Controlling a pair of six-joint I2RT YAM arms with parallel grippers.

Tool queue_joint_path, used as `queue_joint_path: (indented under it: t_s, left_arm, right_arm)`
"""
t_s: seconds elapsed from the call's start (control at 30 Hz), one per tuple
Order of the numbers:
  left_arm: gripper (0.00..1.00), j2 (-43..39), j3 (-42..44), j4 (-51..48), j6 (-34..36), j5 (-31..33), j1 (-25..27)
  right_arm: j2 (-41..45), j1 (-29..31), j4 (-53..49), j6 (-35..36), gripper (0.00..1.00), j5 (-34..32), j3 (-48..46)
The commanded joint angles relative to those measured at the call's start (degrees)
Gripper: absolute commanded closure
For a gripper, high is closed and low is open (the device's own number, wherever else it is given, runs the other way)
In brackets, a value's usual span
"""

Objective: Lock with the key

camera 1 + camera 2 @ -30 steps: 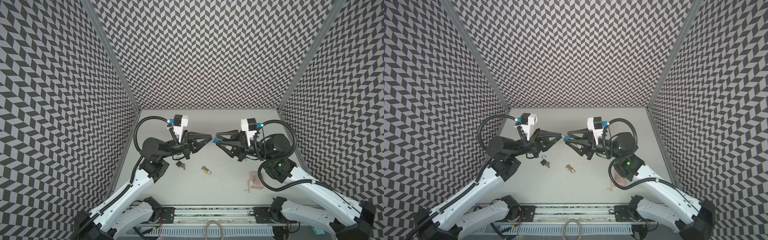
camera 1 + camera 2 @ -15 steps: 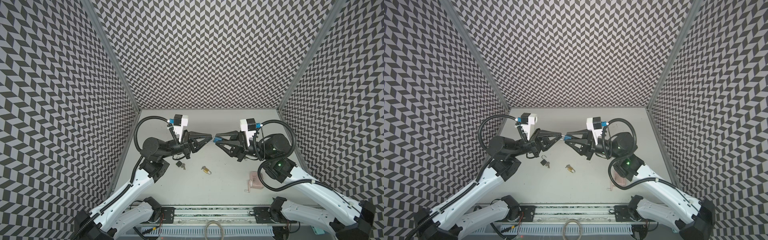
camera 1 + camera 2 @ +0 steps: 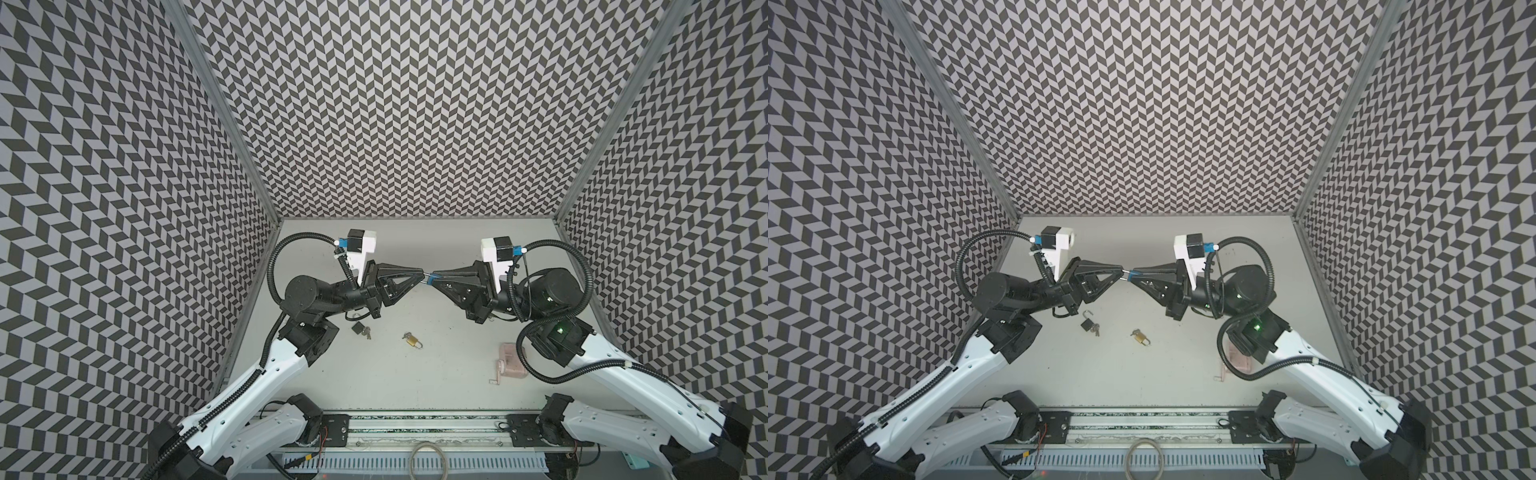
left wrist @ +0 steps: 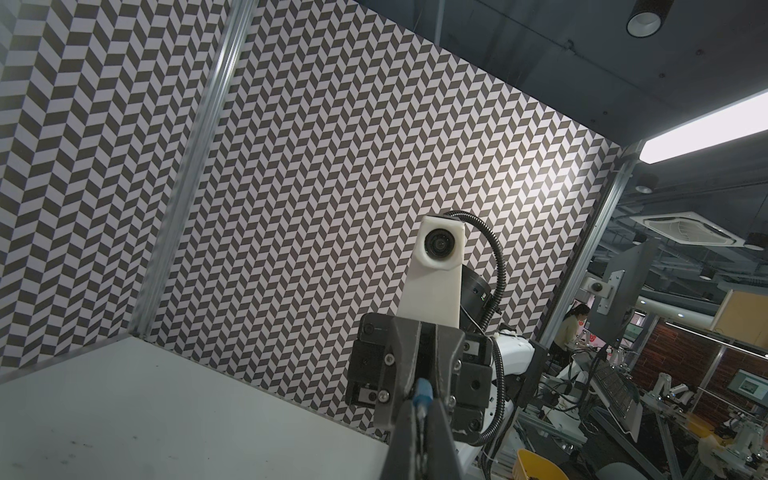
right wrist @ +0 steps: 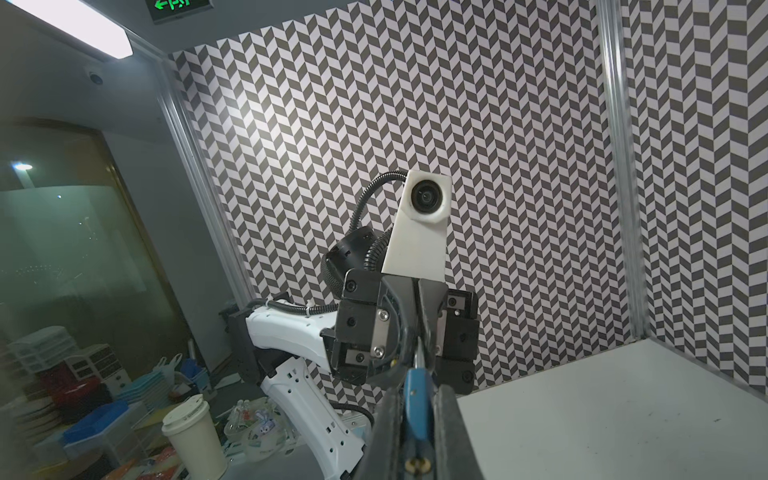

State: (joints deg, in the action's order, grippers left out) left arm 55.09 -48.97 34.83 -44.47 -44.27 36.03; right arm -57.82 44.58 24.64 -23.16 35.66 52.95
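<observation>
Both top views show the left pincer [image 3: 420,276] and right pincer [image 3: 435,277] meeting tip to tip above the tabletop [image 3: 415,390], with a blue padlock bridging them. Only these views show the brass padlock [image 3: 413,340] and the dark padlock [image 3: 1088,325] lying below. The dark padlock's raised shackle shows clearly in just one of them, since the left arm covers it in the other. The right wrist view shows the blue padlock's body pressed between its own fingers [image 5: 445,419]. A second ago the right pincer's jaws stood apart around that body; now they are closed onto it. The left pincer stays fully closed, pinching the metal shackle, so both pincers hold the blue padlock.
</observation>
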Motion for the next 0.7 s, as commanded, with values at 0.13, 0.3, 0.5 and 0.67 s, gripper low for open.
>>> queue_joint_path:
  t_s: [0.13,0.3,0.5,0.67]
  left_arm:
    - [1.0,-0.4,0.0,1.3,1.1,-0.4,0.8]
    - [1.0,4.6,1.5,2.6,3.0,0.9,10.0]
    - [1.0,2.2,4.9,4.7,1.2,2.3,9.0]
    - [1.0,-0.6,3.4,1.7,1.4,-0.1,4.0]
  right_arm:
    - [-0.5,0.4,-0.8,-0.9,1.0,0.8,3.3]
    - [-6.5,2.7,-4.9,1.8,1.0,1.3,10.7]
    - [-4.6,2.6,-5.8,2.7,1.0,-1.4,9.7]
    - [-1.8,1.5,-11.4,4.9,1.0,-1.7,9.3]
